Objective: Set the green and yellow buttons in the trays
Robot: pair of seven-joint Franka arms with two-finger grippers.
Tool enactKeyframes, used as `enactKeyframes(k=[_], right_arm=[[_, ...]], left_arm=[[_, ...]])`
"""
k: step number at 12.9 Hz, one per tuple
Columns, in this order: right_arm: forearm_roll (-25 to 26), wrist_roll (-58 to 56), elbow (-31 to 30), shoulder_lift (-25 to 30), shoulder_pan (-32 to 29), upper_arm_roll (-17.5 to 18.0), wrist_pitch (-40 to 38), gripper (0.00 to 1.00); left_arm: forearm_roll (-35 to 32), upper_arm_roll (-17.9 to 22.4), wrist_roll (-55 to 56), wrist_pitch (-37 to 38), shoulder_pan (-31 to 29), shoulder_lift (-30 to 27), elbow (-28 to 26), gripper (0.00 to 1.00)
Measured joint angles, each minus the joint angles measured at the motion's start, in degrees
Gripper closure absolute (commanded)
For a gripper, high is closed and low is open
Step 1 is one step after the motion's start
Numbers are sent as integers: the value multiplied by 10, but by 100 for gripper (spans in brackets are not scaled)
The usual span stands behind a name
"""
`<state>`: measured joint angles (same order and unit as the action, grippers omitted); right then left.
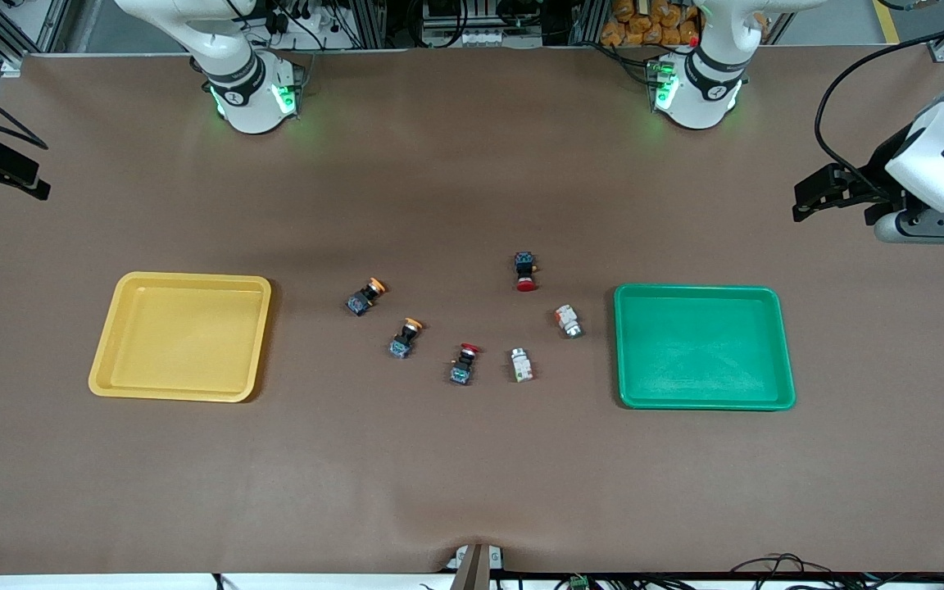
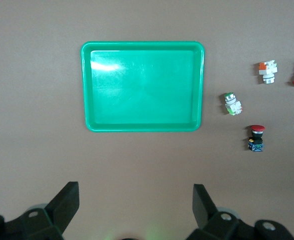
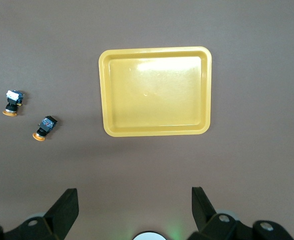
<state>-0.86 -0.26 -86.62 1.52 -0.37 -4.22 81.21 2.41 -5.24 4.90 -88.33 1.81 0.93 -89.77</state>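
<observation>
Two trays, four green and yellow buttons, two red-capped switches, left gripper and right gripper wide open, empty

Nothing legible anywhere here. The shallow yellow plastic tray carries no print, and neither does the shallow green plastic tray. The small push-button switches between them show coloured caps and marks, but no letters or numbers that can be made out. On the white arm bases along the top of the front view sit small dark round marks, too small to read. The brown worktop bears no writing.
</observation>
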Motion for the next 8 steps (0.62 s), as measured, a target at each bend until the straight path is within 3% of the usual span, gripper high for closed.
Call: enactKeyframes(k=[8], right_arm=[[0, 0, 0, 0, 0, 0, 0, 0]], left_arm=[[-12, 0, -1, 1, 1, 10, 0, 0]])
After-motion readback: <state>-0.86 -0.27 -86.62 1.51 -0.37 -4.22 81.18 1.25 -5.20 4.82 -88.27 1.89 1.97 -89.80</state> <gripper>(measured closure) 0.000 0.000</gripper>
